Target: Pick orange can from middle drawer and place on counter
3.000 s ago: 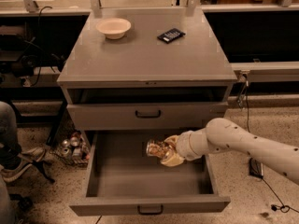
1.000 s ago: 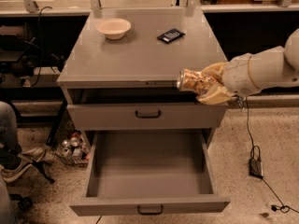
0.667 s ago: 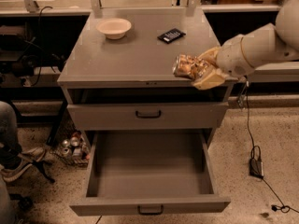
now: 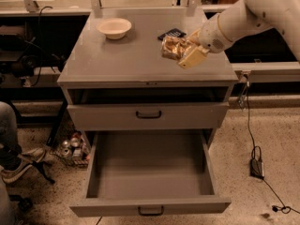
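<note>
The white arm's claw (image 4: 183, 49) is pinching the small, dented golden-orange metal can (image 4: 169, 47), holding it over the right part of the wide flat grey bench (image 4: 117, 60), just in front of a flat black object (image 4: 172, 33). The can is not touching the bench. A cream bowl (image 4: 114, 27) is sitting at the back left. Below, the wide grey metal middle drawer (image 4: 150, 168) is standing open.

My one camera — high, front-on, mid-range | tilted down: counter (image 4: 136, 62), middle drawer (image 4: 150, 168) | gripper (image 4: 183, 51) upper right, clasping orange can (image 4: 171, 46) above counter
</note>
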Motion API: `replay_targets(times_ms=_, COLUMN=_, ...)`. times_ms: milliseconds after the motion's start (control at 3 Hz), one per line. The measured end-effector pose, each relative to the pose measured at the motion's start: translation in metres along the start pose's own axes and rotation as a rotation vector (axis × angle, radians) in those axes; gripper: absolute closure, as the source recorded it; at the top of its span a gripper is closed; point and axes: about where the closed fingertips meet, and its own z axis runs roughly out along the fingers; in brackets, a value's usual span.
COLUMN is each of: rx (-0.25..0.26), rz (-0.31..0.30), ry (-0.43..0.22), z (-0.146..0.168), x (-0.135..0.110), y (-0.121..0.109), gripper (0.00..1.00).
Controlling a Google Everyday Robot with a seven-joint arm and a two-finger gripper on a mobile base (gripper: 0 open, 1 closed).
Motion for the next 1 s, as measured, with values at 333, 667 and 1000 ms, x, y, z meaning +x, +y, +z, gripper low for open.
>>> replay_targets(times_ms=333, rx=-0.008, rz=0.046, ry=0.017, z=0.029, x=-0.009, y=-0.02, gripper=1.0)
replay_targets(times_ms=667, rx=-0.042, rz=0.074, ry=0.017, z=0.056, x=-0.018, y=-0.033, gripper=0.84)
replay_targets(times_ms=1000, rx=-0.094, rz=0.103, ry=0.003, z=0.085, x=-0.024, y=-0.041, gripper=0.53)
